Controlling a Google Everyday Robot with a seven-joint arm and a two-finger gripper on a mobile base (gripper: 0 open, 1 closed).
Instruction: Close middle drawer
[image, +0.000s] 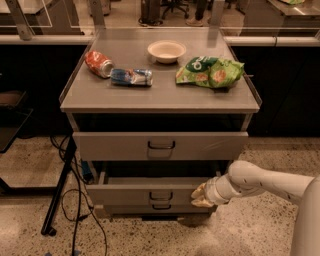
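High front view, cabinet (160, 97) near, gripper (201, 195) lower-right

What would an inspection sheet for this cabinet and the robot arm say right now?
Surface: grey cabinet top, level, carrying loose items.
Job's things: middle drawer partly pulled out, not yet closed.
Clutter: red can on its side, blue can, bowl, green chip bag, all on the top.
Grippers: gripper at the right end of the middle drawer's front.
Cables: black cables loose on the floor, left of the cabinet.
Surroundings: speckled floor; top drawer closed.
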